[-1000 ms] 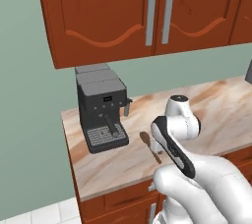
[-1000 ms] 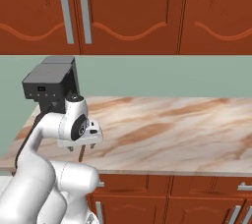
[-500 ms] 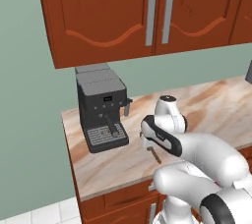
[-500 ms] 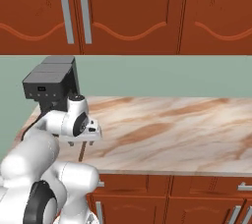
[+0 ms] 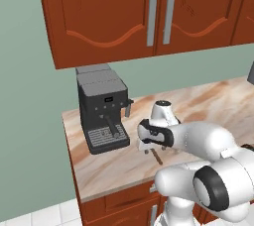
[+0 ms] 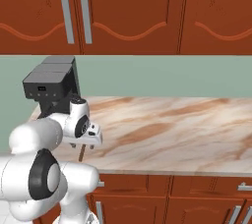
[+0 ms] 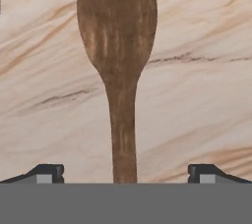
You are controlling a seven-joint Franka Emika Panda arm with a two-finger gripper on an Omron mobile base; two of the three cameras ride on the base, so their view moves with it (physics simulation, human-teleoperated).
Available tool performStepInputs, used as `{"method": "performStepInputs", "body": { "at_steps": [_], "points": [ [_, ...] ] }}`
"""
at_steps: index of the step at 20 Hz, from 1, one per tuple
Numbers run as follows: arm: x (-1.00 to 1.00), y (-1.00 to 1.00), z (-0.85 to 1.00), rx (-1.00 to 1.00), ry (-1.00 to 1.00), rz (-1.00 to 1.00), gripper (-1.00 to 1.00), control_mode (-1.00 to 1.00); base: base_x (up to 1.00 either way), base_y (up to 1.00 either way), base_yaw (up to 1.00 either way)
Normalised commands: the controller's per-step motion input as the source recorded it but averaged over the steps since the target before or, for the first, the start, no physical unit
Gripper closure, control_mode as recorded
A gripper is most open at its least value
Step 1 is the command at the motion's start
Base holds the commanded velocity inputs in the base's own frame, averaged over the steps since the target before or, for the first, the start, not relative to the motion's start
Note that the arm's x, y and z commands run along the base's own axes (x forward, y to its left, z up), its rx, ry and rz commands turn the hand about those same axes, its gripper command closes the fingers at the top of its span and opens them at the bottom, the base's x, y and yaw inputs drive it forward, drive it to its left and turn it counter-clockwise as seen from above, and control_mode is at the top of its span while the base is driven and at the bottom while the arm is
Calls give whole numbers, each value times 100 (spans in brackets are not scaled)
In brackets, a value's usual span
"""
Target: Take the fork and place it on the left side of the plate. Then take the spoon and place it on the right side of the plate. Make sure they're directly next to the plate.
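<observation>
The spoon (image 7: 118, 46), dark brown wood, lies flat on the marble counter with its oval bowl toward the top of the hand view and its thin handle running down between my fingertips. My gripper (image 7: 125, 171) hangs open just above that handle, one fingertip on each side, neither touching it. In the left base view the gripper (image 5: 145, 145) points down over the spoon (image 5: 158, 157), whose handle end pokes out beneath the hand. The right base view shows the gripper (image 6: 81, 144) above the spoon (image 6: 81, 153) near the counter's front edge. The fork and the plate are out of view.
A dark grey coffee machine (image 5: 104, 108) stands at the counter's back left corner, just beyond the hand; it appears again as the coffee machine (image 6: 49, 88). The marble counter (image 6: 172, 129) stretches away to the right. Wooden wall cabinets (image 5: 149, 12) hang overhead.
The hand has swung left and dropped lower over the spoon, and the arm has folded down behind it. The jaws stayed open.
</observation>
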Motion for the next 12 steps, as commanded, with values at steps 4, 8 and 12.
{"method": "performStepInputs", "body": {
  "at_steps": [4, 8, 12],
  "points": [
    [5, 0, -45, 0, 0, -12, -100, -100, 0, 0, 0],
    [0, 0, -57, 0, 0, -7, -100, -100, 0, 0, 0],
    [0, 0, -70, 0, -3, -1, 100, -100, 0, 0, 0]
  ]
}}
